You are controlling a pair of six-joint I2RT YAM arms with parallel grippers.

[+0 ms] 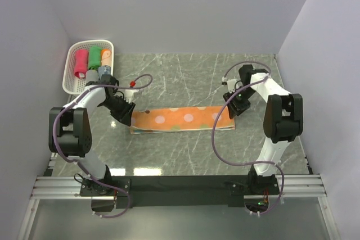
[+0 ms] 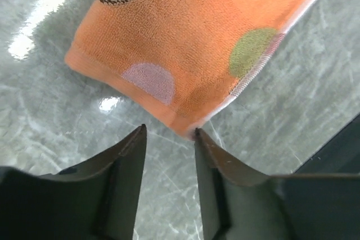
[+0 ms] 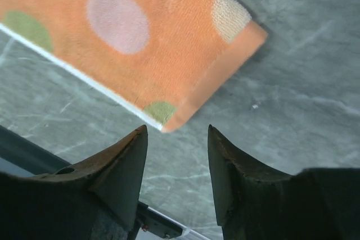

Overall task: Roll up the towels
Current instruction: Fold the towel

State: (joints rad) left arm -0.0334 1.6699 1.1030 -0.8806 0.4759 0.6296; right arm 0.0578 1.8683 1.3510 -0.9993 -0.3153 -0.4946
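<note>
An orange towel [image 1: 183, 119] is laid flat; left end effector [image 2: 169, 131] at its 9 o'clock end, right end effector [image 3: 177, 129] at 3 o'clock, both held part-open, empty.

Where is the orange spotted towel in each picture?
Top external: the orange towel lies flat mid-table, between the two arms.
Left wrist: upper centre, one corner by the left gripper.
Right wrist: upper left, one corner near the right gripper.
Shared landmark: the grey marbled table.

towel [image 1: 180, 120]: orange, lilac, cream and green dots, white edge | tabletop [image 1: 185, 77]: grey-green, white veins | basket [image 1: 70, 80]: white | rolled towels [image 1: 94, 59] in basket: pink-red, green, orange
</note>
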